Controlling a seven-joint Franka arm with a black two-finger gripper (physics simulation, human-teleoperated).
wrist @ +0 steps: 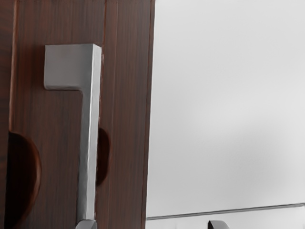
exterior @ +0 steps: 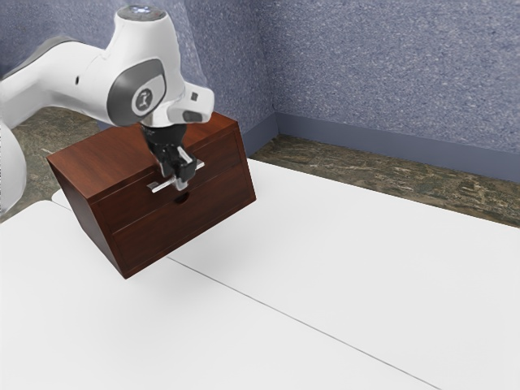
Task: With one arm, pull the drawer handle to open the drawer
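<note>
The brown wooden box (exterior: 97, 162) sits on the white desk (exterior: 341, 268). Its top drawer (exterior: 218, 153) looks shut, so nothing inside shows. The hand (exterior: 180, 168) hangs right at the silver handle (exterior: 158, 186), with its fingers spread wide. The wrist view shows the handle (wrist: 89, 143) close up, and one fingertip (wrist: 217, 224) is well away from it.

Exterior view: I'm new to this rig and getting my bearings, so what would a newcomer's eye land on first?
The dark wooden drawer box stands out, looking tilted on the white table at the exterior view's left. The white arm comes over it from the upper left, its black gripper right at the silver handle on the box's front.
</note>
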